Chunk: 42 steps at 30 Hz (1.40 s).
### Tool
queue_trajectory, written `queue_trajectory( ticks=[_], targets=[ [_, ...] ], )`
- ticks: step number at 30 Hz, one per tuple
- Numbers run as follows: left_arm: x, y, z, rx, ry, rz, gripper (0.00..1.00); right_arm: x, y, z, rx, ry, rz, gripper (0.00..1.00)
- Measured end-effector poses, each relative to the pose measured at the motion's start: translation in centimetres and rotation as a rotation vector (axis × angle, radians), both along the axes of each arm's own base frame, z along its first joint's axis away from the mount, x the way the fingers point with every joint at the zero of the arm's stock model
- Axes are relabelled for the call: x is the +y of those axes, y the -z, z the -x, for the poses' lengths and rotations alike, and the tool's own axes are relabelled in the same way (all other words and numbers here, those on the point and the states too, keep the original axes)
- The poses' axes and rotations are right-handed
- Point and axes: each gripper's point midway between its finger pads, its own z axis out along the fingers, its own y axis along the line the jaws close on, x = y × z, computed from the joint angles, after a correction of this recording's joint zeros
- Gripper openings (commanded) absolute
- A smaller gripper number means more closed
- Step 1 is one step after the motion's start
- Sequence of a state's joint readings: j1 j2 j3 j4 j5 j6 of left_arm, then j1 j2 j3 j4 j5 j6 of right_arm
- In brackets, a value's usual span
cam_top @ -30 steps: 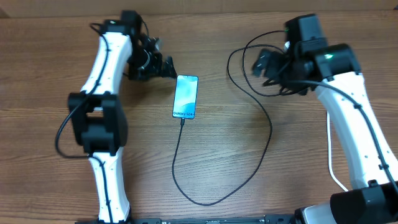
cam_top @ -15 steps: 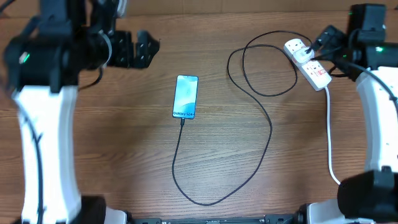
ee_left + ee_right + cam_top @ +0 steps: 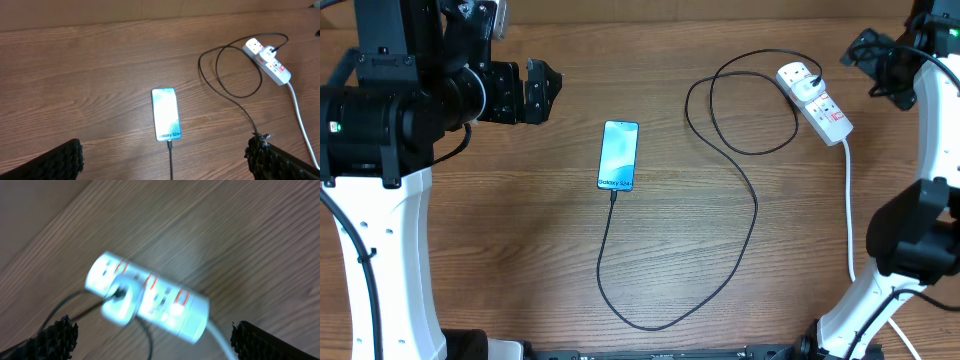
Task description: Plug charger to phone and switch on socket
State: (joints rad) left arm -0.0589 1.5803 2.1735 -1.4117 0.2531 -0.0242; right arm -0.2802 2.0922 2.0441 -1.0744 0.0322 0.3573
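**Desk:** What are you seeing, biggest things first?

**Operator:** I'm looking over the brown wooden table [image 3: 520,260]. My left gripper [image 3: 527,90] is hanging in the upper left of the overhead frame and my right gripper [image 3: 880,68] in the upper right corner. Both are keeping their jaws spread wide, carrying nothing.

**Desk:** And the task's pieces?

**Operator:** The white oblong power strip [image 3: 817,103] is lying at the upper right, near my right gripper. The slim light-blue smartphone [image 3: 619,155] is lying flat at the centre, well apart from both arms. The long thin black charger cable [image 3: 755,215] is looping between them. Its small tip seems to be sitting in the phone's lower end, and its white plug [image 3: 798,74] is sitting in the strip's middle outlet.

**Desk:** So only the switch is remaining?

**Operator:** I'm judging so, though the right wrist view is blurring and I cannot tell whether the red-marked switches [image 3: 150,280] are on. I'm planning to narrow the right jaws so that one fingertip alone is pressing. I'm aiming straight down on the switch beside the occupied outlet and keeping off the plug, since the loose strip may be sliding.
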Motion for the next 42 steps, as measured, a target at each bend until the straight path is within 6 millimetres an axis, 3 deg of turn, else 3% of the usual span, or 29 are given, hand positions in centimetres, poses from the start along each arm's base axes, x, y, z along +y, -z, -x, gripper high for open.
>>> queue_trajectory(
  ticks=[7, 15, 19, 42],
  targets=[
    [0.1, 0.0, 0.0, 0.000, -0.002, -0.003, 1.00, -2.4, 4.8, -1.4, 0.064, 0.044, 0.086, 1.00],
    [0.1, 0.0, 0.0, 0.000, -0.003, -0.003, 1.00, -2.9, 11.2, -1.4, 0.172, 0.072, 0.068, 1.00],
    [0.1, 0.0, 0.0, 0.000, -0.003, -0.003, 1.00, -2.7, 13.0, -1.3, 0.202, 0.074, 0.051, 1.00],
    [0.1, 0.0, 0.0, 0.000, -0.003, -0.003, 1.00, -1.7, 13.7, -2.2, 0.172, 0.052, -0.013, 1.00]
  ],
)
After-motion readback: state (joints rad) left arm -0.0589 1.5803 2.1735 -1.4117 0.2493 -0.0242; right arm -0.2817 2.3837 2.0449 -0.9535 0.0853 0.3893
